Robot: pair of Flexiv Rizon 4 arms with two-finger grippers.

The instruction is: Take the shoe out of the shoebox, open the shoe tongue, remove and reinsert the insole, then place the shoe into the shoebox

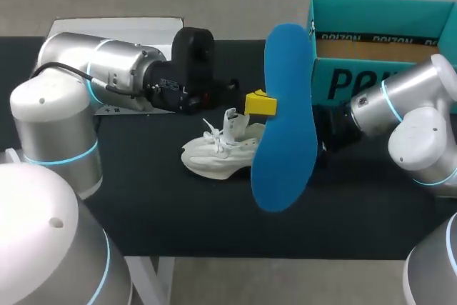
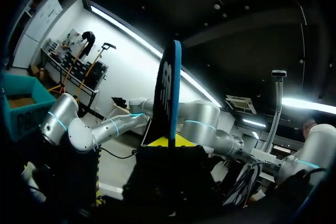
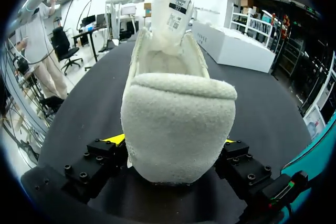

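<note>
Both level: left claw holds insole upright, right claw shoe.

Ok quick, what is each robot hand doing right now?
Left gripper: shut on the flat blue foam insole.
Right gripper: shut on the fuzzy white shoe.

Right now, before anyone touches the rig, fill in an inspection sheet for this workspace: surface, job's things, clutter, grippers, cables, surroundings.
Surface: black table.
Job's things: white shoe standing on its sole on the table, tongue raised; blue insole out of the shoe, held on end; teal shoebox open, at the back right.
Clutter: white flat box at the back left.
Grippers: left gripper, jaws shut on the insole; right gripper, jaws shut on the shoe's heel.
Cables: black cable along the left arm.
Surroundings: lab with desks, shelves and a person standing.
</note>
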